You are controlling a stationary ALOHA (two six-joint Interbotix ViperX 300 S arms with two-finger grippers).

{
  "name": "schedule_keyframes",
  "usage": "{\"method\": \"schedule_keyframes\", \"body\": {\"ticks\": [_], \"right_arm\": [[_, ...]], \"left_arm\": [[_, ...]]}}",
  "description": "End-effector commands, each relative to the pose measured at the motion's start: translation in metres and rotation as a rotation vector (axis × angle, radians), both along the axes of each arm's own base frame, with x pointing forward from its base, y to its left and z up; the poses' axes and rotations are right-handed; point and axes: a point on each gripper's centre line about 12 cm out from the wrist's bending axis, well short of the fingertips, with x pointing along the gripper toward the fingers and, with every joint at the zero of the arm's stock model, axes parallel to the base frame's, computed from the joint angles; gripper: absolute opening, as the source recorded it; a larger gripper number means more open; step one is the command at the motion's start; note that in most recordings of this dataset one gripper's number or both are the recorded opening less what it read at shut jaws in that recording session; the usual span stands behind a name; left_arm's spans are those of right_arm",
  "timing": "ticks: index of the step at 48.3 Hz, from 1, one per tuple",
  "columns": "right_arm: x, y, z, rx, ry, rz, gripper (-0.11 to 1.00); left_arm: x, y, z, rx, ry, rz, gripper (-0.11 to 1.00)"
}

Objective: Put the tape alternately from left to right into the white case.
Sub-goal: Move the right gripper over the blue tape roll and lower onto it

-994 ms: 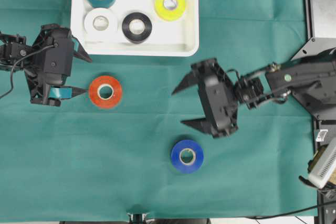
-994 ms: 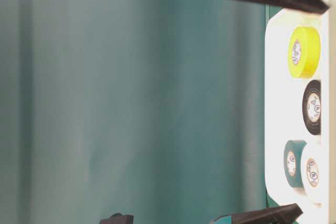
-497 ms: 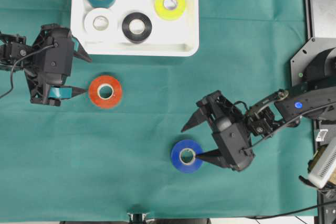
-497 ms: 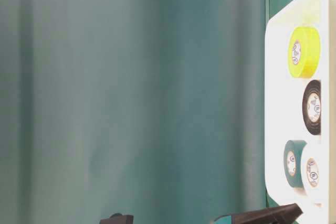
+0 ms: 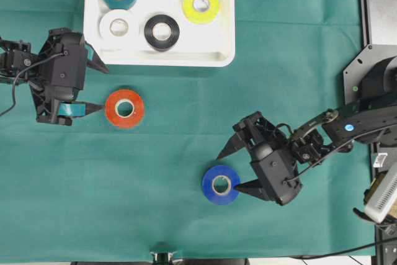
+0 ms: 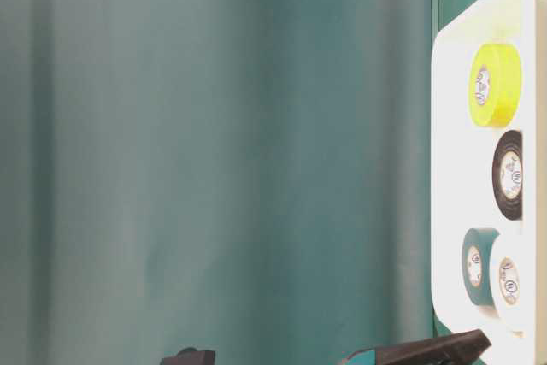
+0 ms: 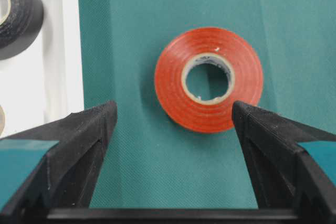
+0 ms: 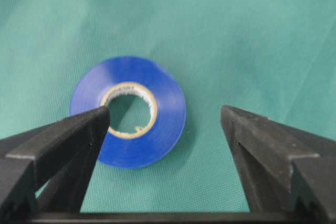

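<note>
Jaws of right gripper (image 5: 231,170) spread wide, empty; flat blue ring-shaped tape roll (image 5: 221,184) off-centre toward one jaw, nearer than left gripper (image 5: 98,88), likewise open.

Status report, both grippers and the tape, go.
Left gripper open beside red-orange roll. Right gripper open at blue roll, nothing held. Four rolls in white case. Nothing in the way.

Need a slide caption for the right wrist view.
Open right gripper hovering by the blue ring-shaped tape roll lying flat on green cloth.
</note>
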Motion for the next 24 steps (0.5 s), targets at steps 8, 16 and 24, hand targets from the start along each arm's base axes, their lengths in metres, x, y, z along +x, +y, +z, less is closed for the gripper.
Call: {"method": "schedule_keyframes", "body": {"ticks": [8, 16, 24], "right_arm": [[0.014, 0.008, 0.0, 0.007, -0.005, 0.001, 0.66], [0.021, 0.011, -0.006, 0.0, 0.01, -0.001, 0.66], [0.023, 0.01, -0.013, -0.017, 0.038, -0.008, 0.66]], "left_arm": [[0.005, -0.001, 0.009, -0.003, -0.038, -0.001, 0.89], [0.005, -0.001, 0.009, -0.003, -0.038, -0.001, 0.89], [0.004, -0.001, 0.009, -0.003, -0.037, -0.001, 0.89]]}}
